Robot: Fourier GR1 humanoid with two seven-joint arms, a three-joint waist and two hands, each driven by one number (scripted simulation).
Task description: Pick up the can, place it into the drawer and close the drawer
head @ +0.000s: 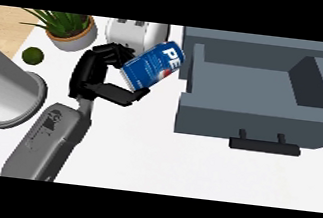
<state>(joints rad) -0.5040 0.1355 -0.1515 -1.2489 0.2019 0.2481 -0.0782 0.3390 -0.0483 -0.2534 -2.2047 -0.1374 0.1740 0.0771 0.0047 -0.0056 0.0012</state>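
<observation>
A black hand (pixel 94 75) on a grey forearm (pixel 49 141) clasps a blue can (pixel 153 66) above the white tabletop (pixel 151 155), fingers curled over the can's lower end and thumb wrapped beneath it. Which of the robot's arms this is cannot be told for certain from its place left of centre in the head view; it is taken here as the left, and no other hand shows. The can lies tilted in the grasp, its white-and-red lettering facing up, its far end angled up and away from the palm towards the drawer.

The grey drawer (pixel 256 117) stands pulled open to the right of the hand, its hollow visible, its black handle (pixel 264 145) on the front panel nearest the viewer. The can's upper corner sits just beside the drawer's left wall, though whether it is over the wall or short of it cannot be told.

Just beyond the hand's fingers, partly hidden by the can, stands a white toaster (pixel 132 32). Farther out to the hand's left is a potted plant (pixel 68 27) in a pale pot, and below it a small green lime (pixel 33 55). A large grey cylindrical vessel (pixel 3 88) lies well to the left of the wrist, close to the forearm.
</observation>
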